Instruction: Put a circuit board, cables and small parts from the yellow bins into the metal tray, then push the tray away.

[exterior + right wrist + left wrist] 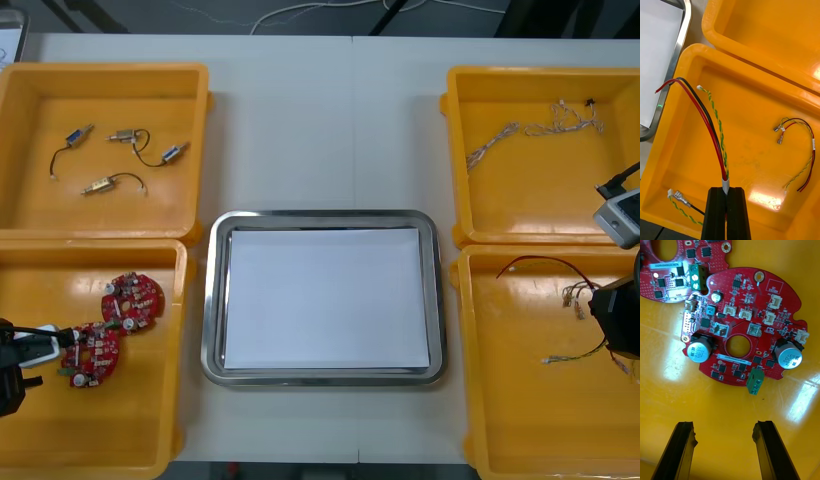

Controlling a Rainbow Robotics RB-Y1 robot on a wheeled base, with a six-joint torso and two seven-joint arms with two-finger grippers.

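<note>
Right gripper (pixel 726 189): black fingers pressed together, clamped on the grey sleeve of a red, black and yellow-green twisted cable (pixel 711 127). Its wires fan out from the tips above the glossy floor of the near right yellow plastic bin (pixel 520 420), which is at 4 o'clock from the tray in the front view. A second cable (pixel 799 150) in the same colours lies curled loose in that bin, apart from the fingers, with crimped metal ends.

Left gripper (pixel 724 425): fingers standing apart, not touching anything, low over the near left yellow plastic bin (pixel 150 430) at 8 o'clock. A round red circuit board (pixel 741 330) lies flat just beyond the tips. It has a centre hole, two silver can capacitors, a green terminal block and white connectors. A second red circuit board (pixel 677 266) butts against its far edge.

Shallow rectangular metal tray (pixel 212 300): shiny rolled rim, rounded corners, white inside, at table centre between the bins.

Far left yellow bin (pixel 40 200), 10 o'clock: small metal parts (pixel 120 135) with black leads, spread apart.

Far right yellow bin (pixel 500 210), 2 o'clock: thin pale twisted cables (pixel 530 128), loosely tangled.
</note>
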